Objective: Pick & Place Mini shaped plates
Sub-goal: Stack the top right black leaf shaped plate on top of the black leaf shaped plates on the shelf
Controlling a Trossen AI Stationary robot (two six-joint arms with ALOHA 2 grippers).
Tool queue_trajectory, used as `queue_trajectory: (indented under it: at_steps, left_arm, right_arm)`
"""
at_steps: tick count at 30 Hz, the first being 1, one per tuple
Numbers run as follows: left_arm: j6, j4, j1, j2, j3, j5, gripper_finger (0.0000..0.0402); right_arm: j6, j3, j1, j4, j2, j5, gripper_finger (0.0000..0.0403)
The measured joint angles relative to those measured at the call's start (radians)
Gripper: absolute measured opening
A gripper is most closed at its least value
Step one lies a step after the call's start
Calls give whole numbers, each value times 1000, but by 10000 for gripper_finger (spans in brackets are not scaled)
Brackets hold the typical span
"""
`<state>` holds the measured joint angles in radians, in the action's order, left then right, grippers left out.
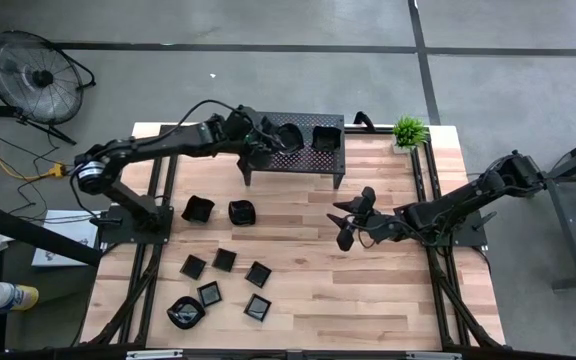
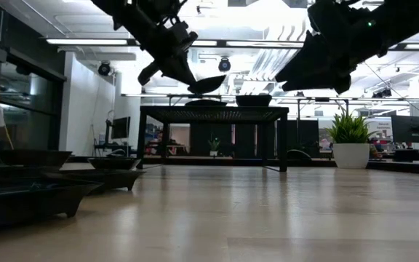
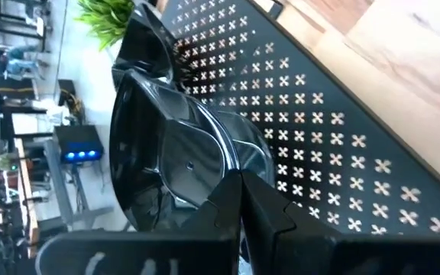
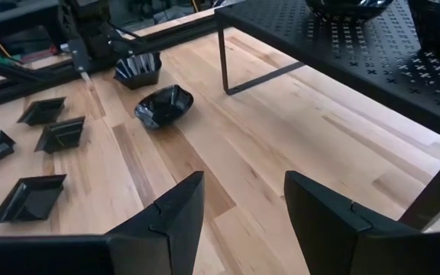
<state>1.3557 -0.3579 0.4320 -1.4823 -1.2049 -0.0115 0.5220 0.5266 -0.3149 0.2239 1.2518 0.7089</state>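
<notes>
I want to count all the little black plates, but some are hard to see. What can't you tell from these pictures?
- High view: the left end effector covers part of the plate over the rack.
- Low view: the plates at the left edge overlap and are cut off, so no count.
- Left wrist view: a second plate behind the held one is mostly hidden.
- Right wrist view: the rack's dishes are cut off.

— That dish [image 3: 176, 156] pinched in the left gripper [image 3: 239, 200], is it glazed?

— Glossy black, smooth, mirrors the lights. Just beyond its fingers [image 3: 270, 218] the rack [image 1: 298, 150] looks like matt black metal, punched with little crosses.

— And the table [image 4: 296, 145]?

— Pale wood planks, smooth with a soft sheen. Ahead of the right gripper [image 4: 243, 210], matt dark fingers [image 4: 176, 218], the square plates [image 4: 29, 197] shine the same.
</notes>
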Motion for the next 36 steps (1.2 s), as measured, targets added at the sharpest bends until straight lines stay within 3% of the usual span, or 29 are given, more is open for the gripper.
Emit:
queue_trajectory:
  at_steps: [19, 36]
  left_arm:
    - [-129, 7, 0, -49, 0, 78, 0]
    - [-188, 3, 0, -49, 0, 20, 0]
  right_arm:
    - [-14, 0, 0, 4, 0, 7, 177]
    - [-14, 0, 0, 4, 0, 7, 177]
